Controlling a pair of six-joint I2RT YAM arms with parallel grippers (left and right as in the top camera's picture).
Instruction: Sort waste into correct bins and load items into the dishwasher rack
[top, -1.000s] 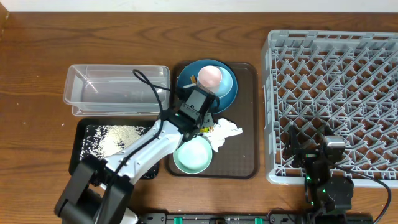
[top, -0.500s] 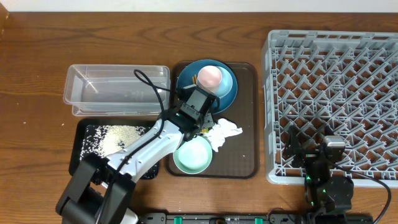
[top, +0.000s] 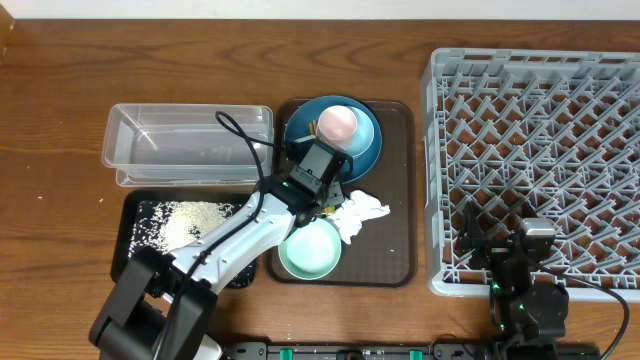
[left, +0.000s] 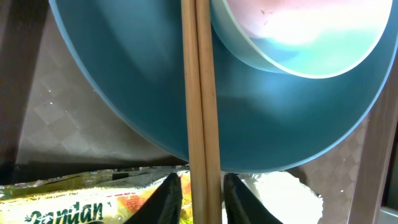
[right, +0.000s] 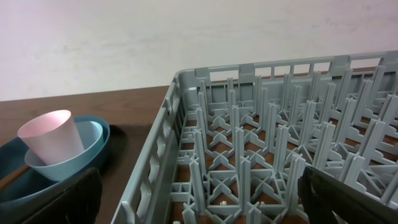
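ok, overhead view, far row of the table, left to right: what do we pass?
clear tub → dark blue plate, on the brown tray and carrying the light blue bowl with the pink cup → dishwasher rack.

The left arm (top: 235, 238) is stretched out diagonally, and the left hand (left: 203, 194) is pointed downward, its two dark fingers (left: 169, 200) drawn in close on the wooden chopsticks (left: 200, 93) between them. The right arm (top: 525, 300) is folded low, with the right hand (right: 199, 202) spread wide and nothing held between its fingers.
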